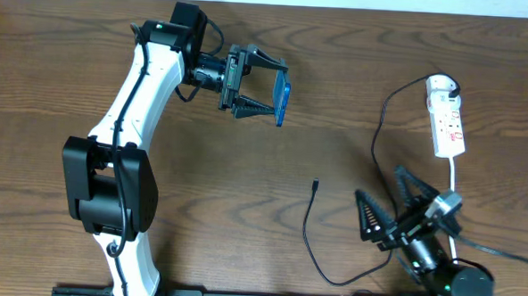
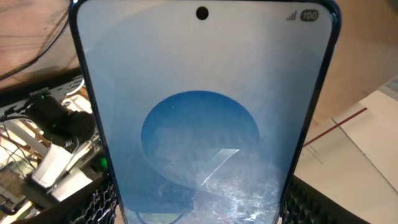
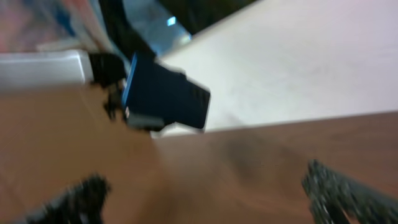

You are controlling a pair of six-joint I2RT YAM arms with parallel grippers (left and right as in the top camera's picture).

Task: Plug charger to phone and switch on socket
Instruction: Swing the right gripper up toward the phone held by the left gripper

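Observation:
My left gripper (image 1: pixel 271 99) is shut on the phone (image 1: pixel 282 101) and holds it on edge above the table at the back, screen facing the arm. In the left wrist view the blue-teal phone screen (image 2: pixel 202 124) fills the frame between the two fingers. The charger is a thin black cable (image 1: pixel 307 235) lying on the table, with its plug tip (image 1: pixel 315 183) free at the centre right. The white socket strip (image 1: pixel 446 125) lies at the far right. My right gripper (image 1: pixel 385 205) is open and empty, just right of the cable. The right wrist view is blurred.
A white cord (image 1: pixel 455 179) runs from the socket down toward the right arm's base. A black cable (image 1: pixel 381 126) curves left of the socket. The left arm (image 1: pixel 136 116) spans the left half of the table.

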